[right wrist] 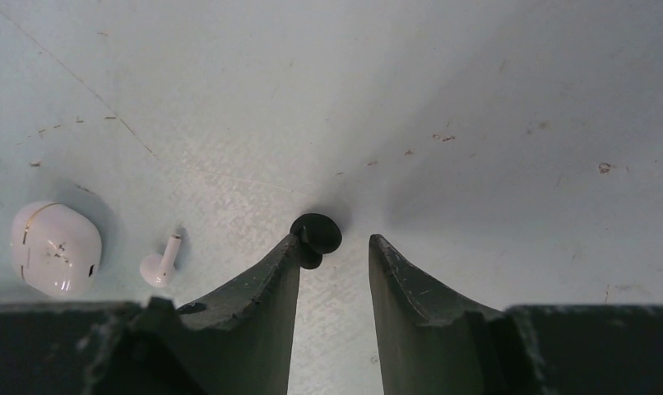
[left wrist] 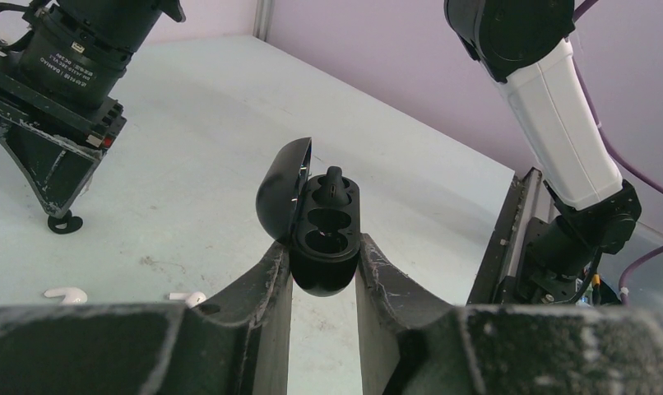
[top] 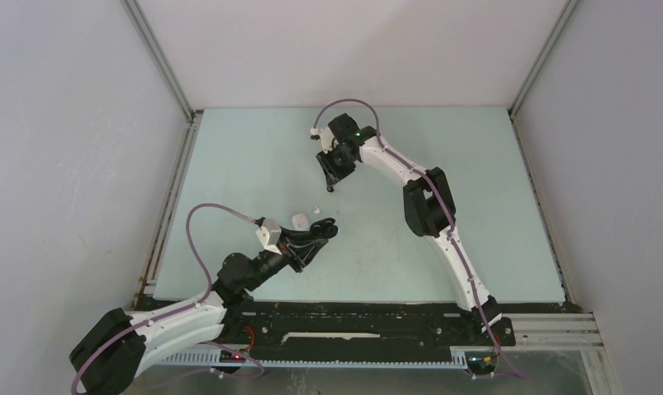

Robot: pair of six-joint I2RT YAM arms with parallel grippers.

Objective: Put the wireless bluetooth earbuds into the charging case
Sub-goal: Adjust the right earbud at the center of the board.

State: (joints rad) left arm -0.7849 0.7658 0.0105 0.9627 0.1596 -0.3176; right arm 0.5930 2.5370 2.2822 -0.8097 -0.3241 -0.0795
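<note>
Closest to the lens on my left wrist, my left gripper (left wrist: 324, 245) is clamped on the lower body of a black charging case (left wrist: 324, 276), one finger pressed to each side. The case stands nearly upright with its lid (left wrist: 279, 193) swung open to the left. One black earbud (left wrist: 335, 183) sits in the far socket, its stem poking up. The hollows nearer to me look empty.

On my right wrist, the right gripper (right wrist: 336, 240) points down at the pale green table (right wrist: 476, 123). Its fingers are apart and hold nothing. A second black earbud (right wrist: 316, 234) lies on the table, touching the tip of the finger on the left of that view, between the two.

Further left in that view, a white earbud (right wrist: 159, 265) lies on the table, and a closed white case (right wrist: 55, 248) rests to the left of it. The left wrist view shows a second white earbud (left wrist: 65, 294) lying near the first.

From above, my right gripper is near the middle of the table. My left gripper is nearer the bases, with the white case just to its left.
</note>
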